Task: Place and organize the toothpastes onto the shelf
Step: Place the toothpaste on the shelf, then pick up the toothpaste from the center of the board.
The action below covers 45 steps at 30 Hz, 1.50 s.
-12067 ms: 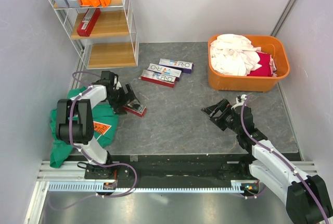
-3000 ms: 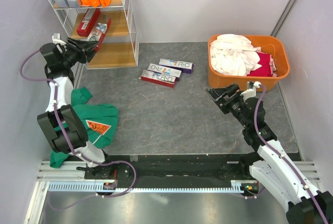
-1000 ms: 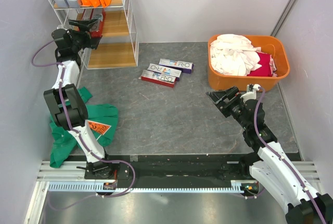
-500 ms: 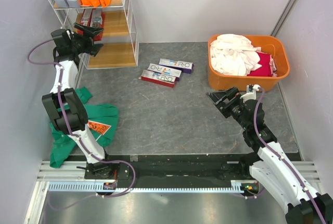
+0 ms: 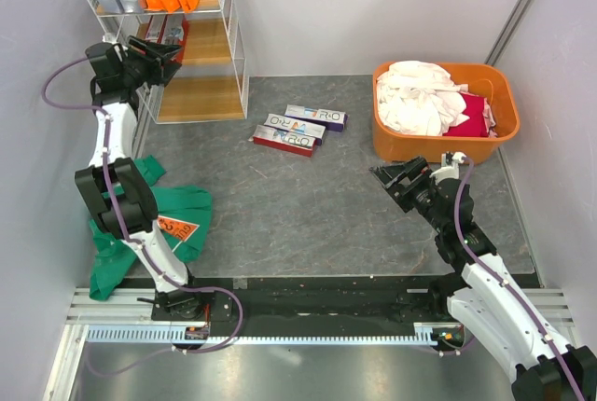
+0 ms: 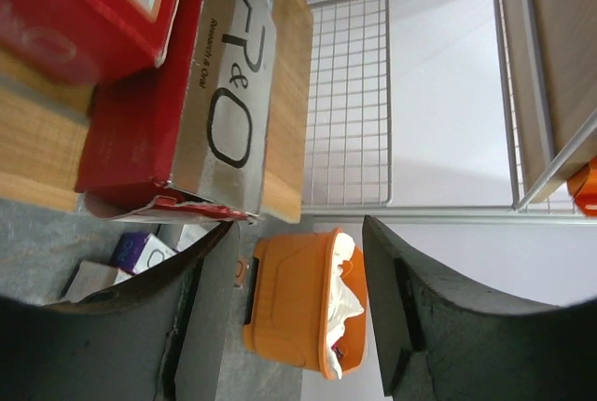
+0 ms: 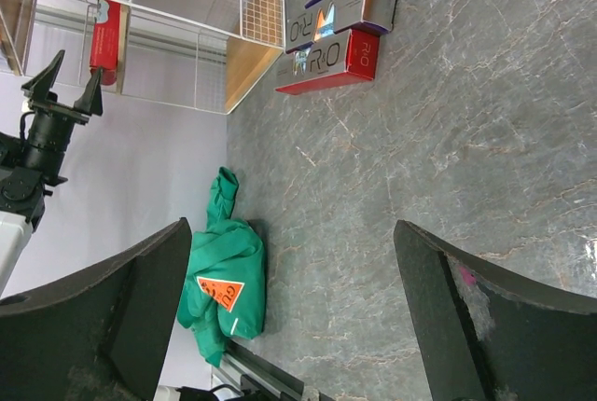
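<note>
On the shelf, red toothpaste lies just beyond the parted left fingers.

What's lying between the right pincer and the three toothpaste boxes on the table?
Nothing: only bare grey tabletop separates the right pincer from the toothpaste boxes, as the top external view shows.
</note>
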Each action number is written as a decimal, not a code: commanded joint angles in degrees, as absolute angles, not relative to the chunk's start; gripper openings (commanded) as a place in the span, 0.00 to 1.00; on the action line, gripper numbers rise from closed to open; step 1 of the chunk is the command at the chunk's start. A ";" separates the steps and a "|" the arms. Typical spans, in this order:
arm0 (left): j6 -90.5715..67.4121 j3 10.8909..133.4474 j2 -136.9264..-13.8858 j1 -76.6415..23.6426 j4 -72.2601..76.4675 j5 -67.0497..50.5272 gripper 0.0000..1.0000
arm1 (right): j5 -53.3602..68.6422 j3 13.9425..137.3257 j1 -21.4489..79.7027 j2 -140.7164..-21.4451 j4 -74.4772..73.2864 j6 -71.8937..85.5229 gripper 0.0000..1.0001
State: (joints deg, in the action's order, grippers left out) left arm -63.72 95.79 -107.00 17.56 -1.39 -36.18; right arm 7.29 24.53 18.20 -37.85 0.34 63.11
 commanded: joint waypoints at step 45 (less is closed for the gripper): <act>-33.75 70.48 -95.52 -14.58 -16.17 -19.69 1.00 | 9.40 20.30 17.93 -40.87 0.97 60.03 0.98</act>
